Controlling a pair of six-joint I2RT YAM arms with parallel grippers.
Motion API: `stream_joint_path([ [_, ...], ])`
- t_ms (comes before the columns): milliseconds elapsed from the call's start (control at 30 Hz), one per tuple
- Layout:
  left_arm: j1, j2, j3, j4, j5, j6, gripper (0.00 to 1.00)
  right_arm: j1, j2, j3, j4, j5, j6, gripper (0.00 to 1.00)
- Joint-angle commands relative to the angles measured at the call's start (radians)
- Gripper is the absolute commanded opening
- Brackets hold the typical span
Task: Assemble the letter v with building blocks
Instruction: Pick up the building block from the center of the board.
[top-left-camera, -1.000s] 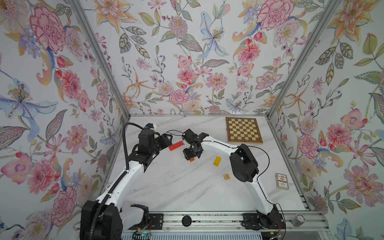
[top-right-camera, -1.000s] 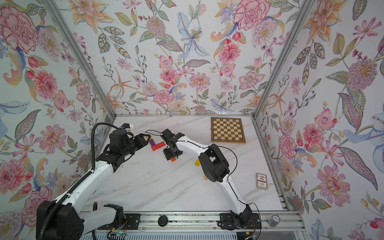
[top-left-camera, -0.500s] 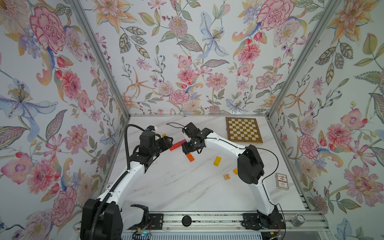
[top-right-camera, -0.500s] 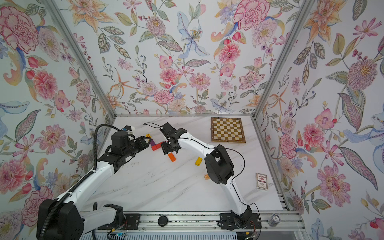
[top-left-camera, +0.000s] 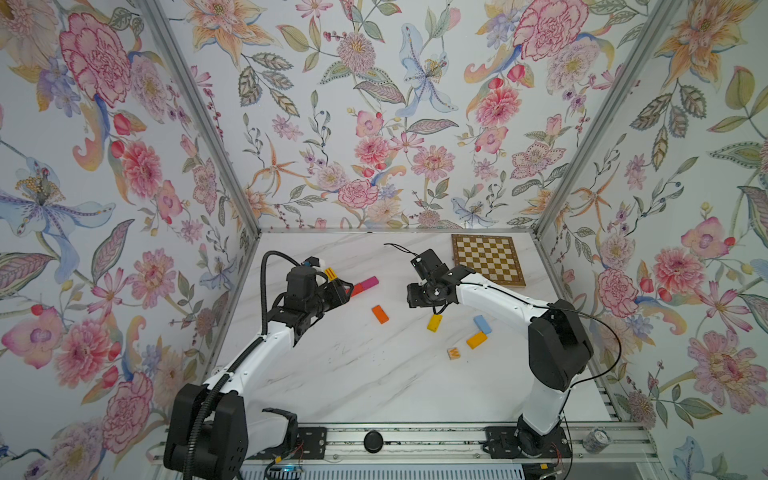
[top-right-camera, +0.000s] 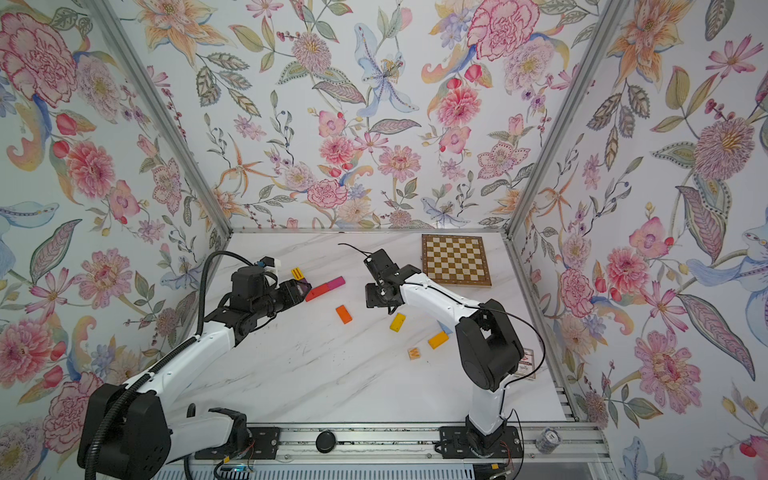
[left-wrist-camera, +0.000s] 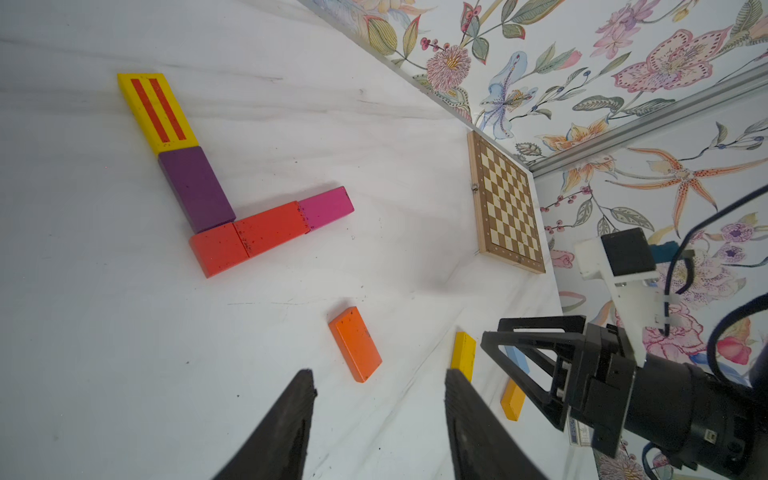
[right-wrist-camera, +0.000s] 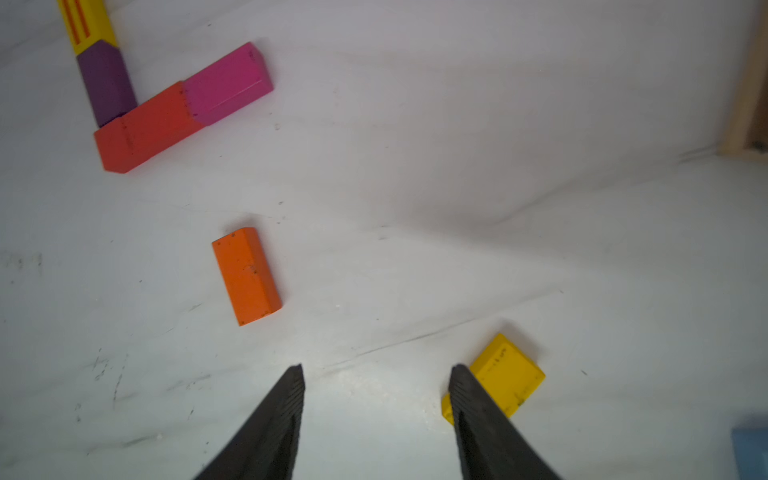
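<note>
The letter v lies at the back left as two rows meeting at a corner: a yellow striped block (left-wrist-camera: 157, 112) and a purple block (left-wrist-camera: 195, 189) in one, red blocks (left-wrist-camera: 249, 239) and a magenta block (left-wrist-camera: 326, 207) in the other. An orange block (top-left-camera: 380, 314) lies loose in front of it. A yellow block (top-left-camera: 434, 323) lies further right. My left gripper (left-wrist-camera: 378, 376) is open and empty, just left of the red corner (top-left-camera: 356, 289). My right gripper (right-wrist-camera: 376, 370) is open and empty above the table, with one finger beside the yellow block (right-wrist-camera: 505, 372).
A light blue block (top-left-camera: 482, 324), an orange-yellow block (top-left-camera: 476, 340) and a cube marked W (top-left-camera: 454, 353) lie under the right arm. The chessboard (top-left-camera: 488, 259) sits at the back right. A card box (top-right-camera: 525, 363) lies near the right edge.
My right gripper has drawn back to the right, away from the orange block, which now lies alone on the table. The left arm has barely moved.
</note>
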Motion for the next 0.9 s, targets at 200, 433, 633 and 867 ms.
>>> stream_joint_path([
  [200, -0.019, 0.048, 0.005, 0.018, 0.023, 0.029, 0.54, -0.046, -0.012, -0.126, 0.060, 0.113, 0.167, 0.58],
  [433, -0.022, 0.065, 0.013, 0.013, 0.021, 0.033, 0.53, -0.039, 0.012, -0.164, 0.056, 0.126, 0.230, 0.57],
  [633, -0.022, 0.084, 0.027, 0.002, 0.024, 0.039, 0.53, -0.018, 0.024, -0.190, 0.059, 0.113, 0.266, 0.58],
  [867, -0.031, 0.099, 0.038, 0.001, 0.023, 0.038, 0.53, 0.000, 0.038, -0.211, 0.054, 0.093, 0.297, 0.58],
])
